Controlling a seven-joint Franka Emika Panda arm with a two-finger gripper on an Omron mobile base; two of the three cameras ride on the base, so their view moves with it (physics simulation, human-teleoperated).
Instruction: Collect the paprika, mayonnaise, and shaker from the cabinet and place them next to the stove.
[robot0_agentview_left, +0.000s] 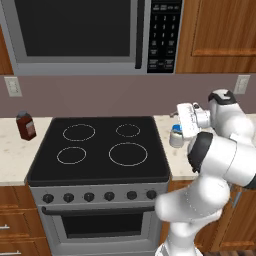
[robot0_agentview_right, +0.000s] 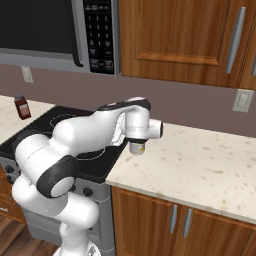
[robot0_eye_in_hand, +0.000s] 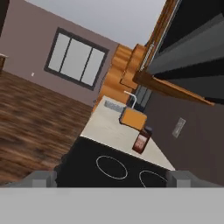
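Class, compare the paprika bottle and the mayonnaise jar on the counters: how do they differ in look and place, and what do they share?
The paprika is a dark red-brown bottle; the mayonnaise is a pale jar with a blue lid. The paprika stands in the open left of the stove; the mayonnaise stands to its right, partly hidden behind the arm. Both stand upright on the counter beside the stove.

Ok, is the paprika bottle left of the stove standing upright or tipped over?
Upright. The paprika stands on its base on the counter beside the stove, dark grey cap on top; the right base view shows the same.
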